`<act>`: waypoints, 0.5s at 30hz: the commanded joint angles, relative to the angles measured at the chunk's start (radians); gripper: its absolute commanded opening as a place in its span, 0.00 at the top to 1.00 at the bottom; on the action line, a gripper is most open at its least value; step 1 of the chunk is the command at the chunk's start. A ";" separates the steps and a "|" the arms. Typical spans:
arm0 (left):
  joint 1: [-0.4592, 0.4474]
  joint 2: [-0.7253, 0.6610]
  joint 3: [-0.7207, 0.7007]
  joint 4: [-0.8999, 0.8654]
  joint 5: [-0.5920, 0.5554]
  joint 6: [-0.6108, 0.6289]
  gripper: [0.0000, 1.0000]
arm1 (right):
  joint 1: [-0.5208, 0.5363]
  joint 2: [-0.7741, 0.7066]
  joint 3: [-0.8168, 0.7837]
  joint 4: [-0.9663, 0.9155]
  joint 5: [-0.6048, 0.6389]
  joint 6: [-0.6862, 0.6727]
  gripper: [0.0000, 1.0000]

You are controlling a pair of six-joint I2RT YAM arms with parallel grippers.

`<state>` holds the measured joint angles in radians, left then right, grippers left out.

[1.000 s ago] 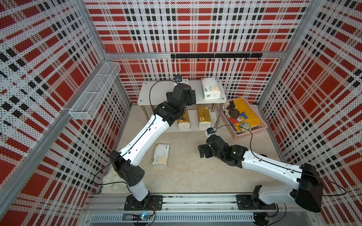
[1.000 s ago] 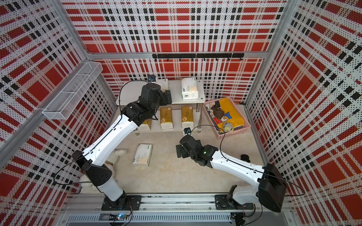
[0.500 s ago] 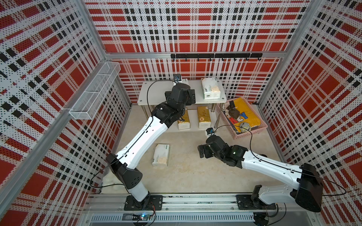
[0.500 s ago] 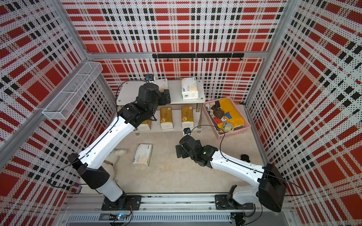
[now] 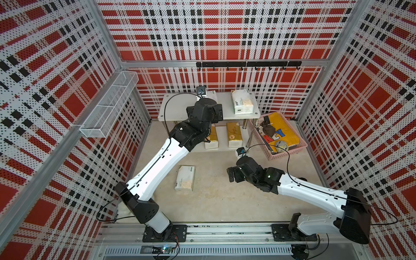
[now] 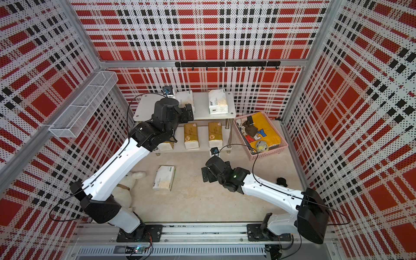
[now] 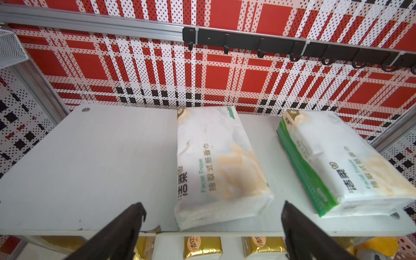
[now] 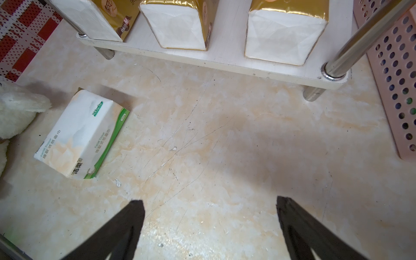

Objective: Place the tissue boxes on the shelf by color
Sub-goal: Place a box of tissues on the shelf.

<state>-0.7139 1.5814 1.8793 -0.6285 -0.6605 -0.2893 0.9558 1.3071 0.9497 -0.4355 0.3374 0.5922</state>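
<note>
My left arm has eased back from the shelf [image 7: 90, 157], left gripper [image 7: 212, 203] spread wide and empty, so the second white pack [image 7: 216, 162] now lies flat on the top board beside the first white pack [image 7: 344, 162]. Gold packs [image 8: 180, 24] sit on the lower board. The last white pack [image 8: 76, 135], soft and beige-patched, lies on the floor; my right gripper [image 8: 209, 200] hangs open, empty

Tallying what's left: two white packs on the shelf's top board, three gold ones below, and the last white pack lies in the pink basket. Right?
No. The last white pack lies on the floor in front of the shelf, not in the pink basket; both top views show it.
</note>
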 commanded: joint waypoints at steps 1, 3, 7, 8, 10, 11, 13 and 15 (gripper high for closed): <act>-0.047 -0.067 -0.039 -0.031 -0.062 -0.010 0.01 | 0.009 -0.020 -0.004 0.006 0.024 0.005 0.00; -0.073 -0.108 -0.083 -0.035 -0.082 -0.022 0.01 | 0.009 -0.020 -0.005 0.006 0.024 0.004 0.00; -0.113 -0.196 -0.179 -0.040 -0.116 -0.055 0.01 | 0.009 -0.010 -0.004 0.012 0.023 0.000 0.00; -0.124 -0.218 -0.200 -0.042 -0.119 -0.064 0.01 | 0.009 -0.006 -0.001 0.014 0.021 -0.002 0.00; -0.141 -0.251 -0.237 -0.055 -0.118 -0.073 0.01 | 0.009 0.004 0.007 0.012 0.021 -0.007 0.00; -0.146 -0.267 -0.258 -0.069 -0.119 -0.100 0.01 | 0.008 0.007 0.010 0.012 0.021 -0.007 0.00; -0.153 -0.293 -0.303 -0.096 -0.122 -0.132 0.01 | 0.009 0.009 0.012 0.015 0.020 -0.009 0.00; -0.158 -0.321 -0.359 -0.122 -0.121 -0.166 0.01 | 0.009 0.008 0.014 0.015 0.023 -0.011 0.00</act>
<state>-0.8623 1.2831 1.5745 -0.6876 -0.7639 -0.3916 0.9558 1.3083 0.9497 -0.4355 0.3450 0.5900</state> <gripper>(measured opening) 0.990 0.999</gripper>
